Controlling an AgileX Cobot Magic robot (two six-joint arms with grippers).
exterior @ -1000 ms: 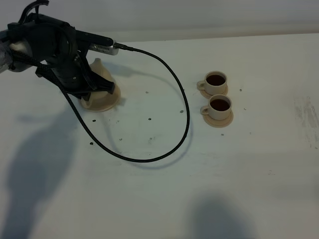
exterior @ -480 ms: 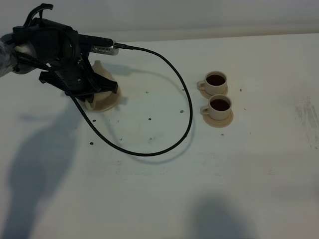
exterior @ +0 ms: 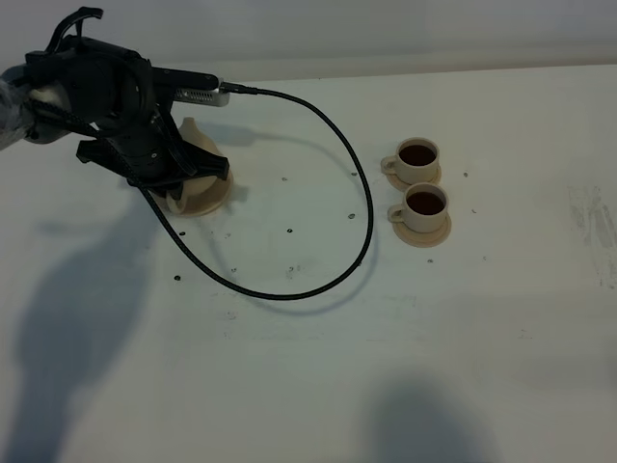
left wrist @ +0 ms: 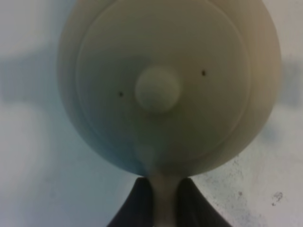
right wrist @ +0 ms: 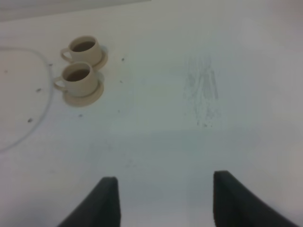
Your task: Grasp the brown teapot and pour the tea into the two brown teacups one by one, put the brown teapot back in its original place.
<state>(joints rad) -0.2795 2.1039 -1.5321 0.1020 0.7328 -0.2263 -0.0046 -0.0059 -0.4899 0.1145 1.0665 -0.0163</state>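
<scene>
The brown teapot point(exterior: 204, 183) sits on its wide tan saucer point(exterior: 220, 200) at the far left of the table, largely covered by my left arm. In the left wrist view I look straight down on the teapot's lid point(left wrist: 157, 89). My left gripper point(left wrist: 164, 189) is shut on the loop handle, with a dark finger point(left wrist: 138, 203) on either side. The two brown teacups point(exterior: 417, 157) point(exterior: 424, 205) stand on small saucers right of centre, both holding dark tea. They also show in the right wrist view as teacups point(right wrist: 84, 47) point(right wrist: 78, 77). My right gripper point(right wrist: 165, 198) hangs open over bare table, well away from them.
A black cable point(exterior: 364, 227) runs from the left arm in a wide loop over the table between the teapot and the cups. Small dark specks dot the white tabletop point(exterior: 289, 386). A scuffed patch point(exterior: 593, 227) marks the right side.
The left arm has settled slightly over the teapot and the cable loop has swung a little to the right. The teapot stays on its saucer; the cups have not moved.
</scene>
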